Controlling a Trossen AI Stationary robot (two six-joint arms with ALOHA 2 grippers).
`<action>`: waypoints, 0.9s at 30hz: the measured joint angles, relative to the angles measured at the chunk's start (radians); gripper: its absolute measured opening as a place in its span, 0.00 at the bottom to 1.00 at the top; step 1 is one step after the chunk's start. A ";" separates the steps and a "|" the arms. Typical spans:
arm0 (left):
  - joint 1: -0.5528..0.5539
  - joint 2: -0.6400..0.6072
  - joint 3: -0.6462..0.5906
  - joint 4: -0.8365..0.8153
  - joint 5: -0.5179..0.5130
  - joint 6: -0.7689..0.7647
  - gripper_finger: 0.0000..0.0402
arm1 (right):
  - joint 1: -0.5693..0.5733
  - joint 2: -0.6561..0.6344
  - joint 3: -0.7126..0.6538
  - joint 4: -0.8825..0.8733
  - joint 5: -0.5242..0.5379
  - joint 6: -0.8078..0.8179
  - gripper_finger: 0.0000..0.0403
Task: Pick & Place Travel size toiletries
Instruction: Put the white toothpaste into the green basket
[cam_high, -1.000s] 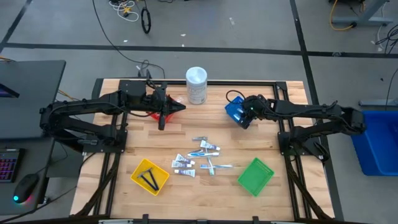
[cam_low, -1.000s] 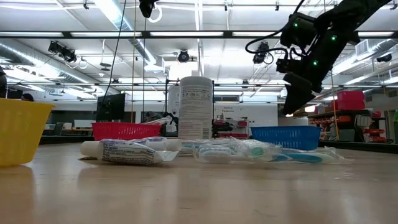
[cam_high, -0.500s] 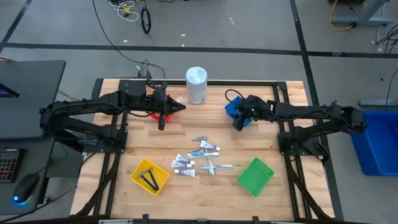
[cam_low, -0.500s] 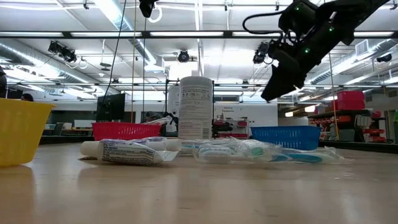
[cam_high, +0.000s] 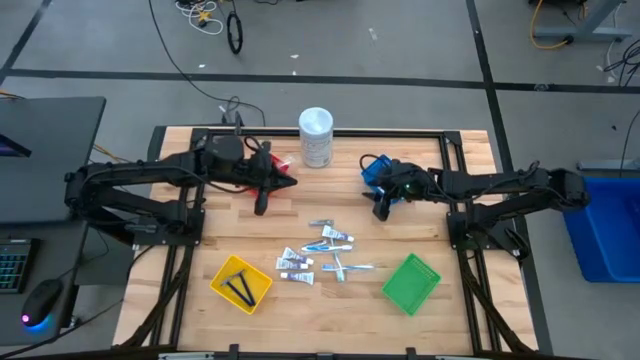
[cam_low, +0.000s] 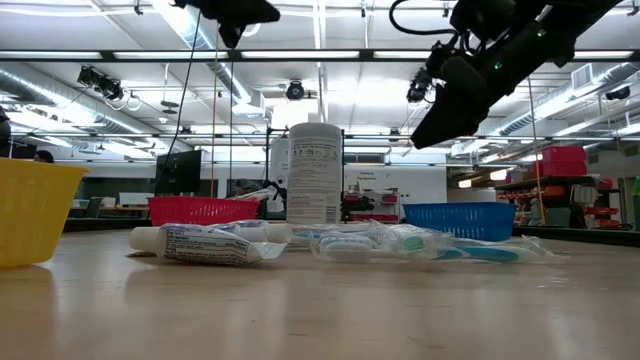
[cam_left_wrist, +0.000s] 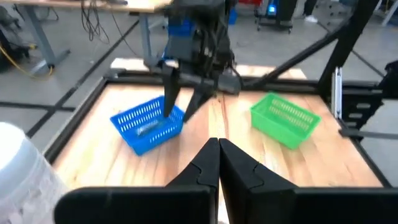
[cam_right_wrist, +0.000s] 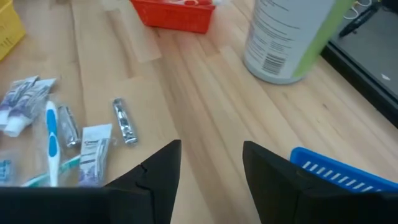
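Observation:
The travel size toiletries (cam_high: 320, 252) lie loose on the wood in the middle of the table: small white tubes, pale-blue sticks and packets. They also show in the low view (cam_low: 330, 242) and the right wrist view (cam_right_wrist: 62, 137). Thin black pieces (cam_high: 240, 290) lie in the yellow basket. My right gripper (cam_high: 380, 207) is open in the air just off the blue basket's near-left corner, above and beyond the pile (cam_right_wrist: 211, 163). My left gripper (cam_high: 288, 182) is shut (cam_left_wrist: 217, 152) and hovers over the red basket.
The tall white container (cam_high: 316, 137) stands at the far edge. The red basket (cam_right_wrist: 174, 12) sits left of it, the blue basket (cam_high: 373, 173) right of it with a small pale item (cam_left_wrist: 146, 128) inside. The yellow basket (cam_high: 241, 283) and green basket (cam_high: 411, 283) sit near.
My right gripper has moved from above the blue basket toward the table's near-left, to the side where the toiletries lie, and stays open. My left arm has shifted only slightly. Nothing on the table has moved.

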 joint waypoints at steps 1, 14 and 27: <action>-0.003 0.001 -0.001 -0.018 -0.006 0.000 0.02 | 0.005 0.000 0.000 0.000 0.000 0.000 0.45; -0.005 0.000 -0.002 -0.066 -0.009 0.003 0.01 | 0.095 0.018 0.000 0.123 -0.004 0.001 0.44; -0.004 0.000 -0.002 -0.059 -0.020 0.004 0.02 | 0.218 0.119 0.000 0.224 0.001 0.038 0.45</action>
